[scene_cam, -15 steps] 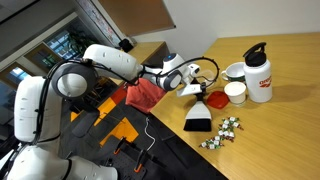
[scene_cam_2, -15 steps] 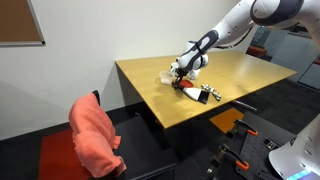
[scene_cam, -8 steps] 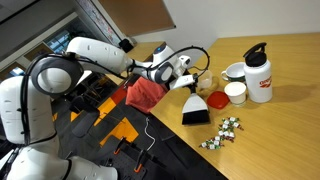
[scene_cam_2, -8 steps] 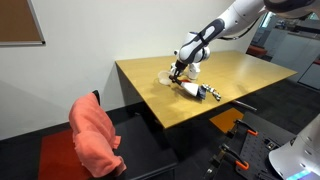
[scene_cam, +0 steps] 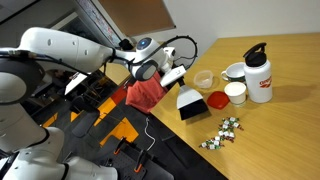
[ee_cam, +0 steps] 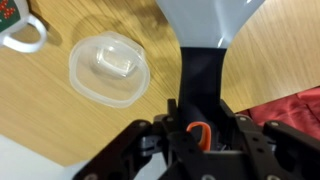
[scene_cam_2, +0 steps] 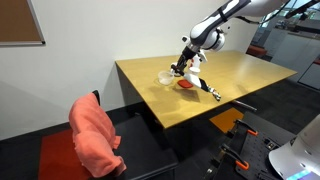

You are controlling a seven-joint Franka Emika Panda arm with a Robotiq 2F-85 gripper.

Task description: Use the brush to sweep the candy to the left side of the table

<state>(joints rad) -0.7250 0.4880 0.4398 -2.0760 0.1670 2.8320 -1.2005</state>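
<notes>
We log gripper (scene_cam: 168,77) jaws pinching the brush (scene_cam: 188,102) by its black handle | bristles fan out away from jaws over the table (scene_cam: 290,120) | candy (scene_cam: 222,133) lies near, beyond the bristle edge, untouched | we'd set down behind it.

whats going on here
A robot arm holds a small hand brush by its handle, with the gripper shut on it. The bristles point down, and the brush seems to hang well above the table, next to a red dish. The candy lies in a loose cluster near the table's edge, apart from the brush and not yet swept. A white bottle stands further back.
</notes>
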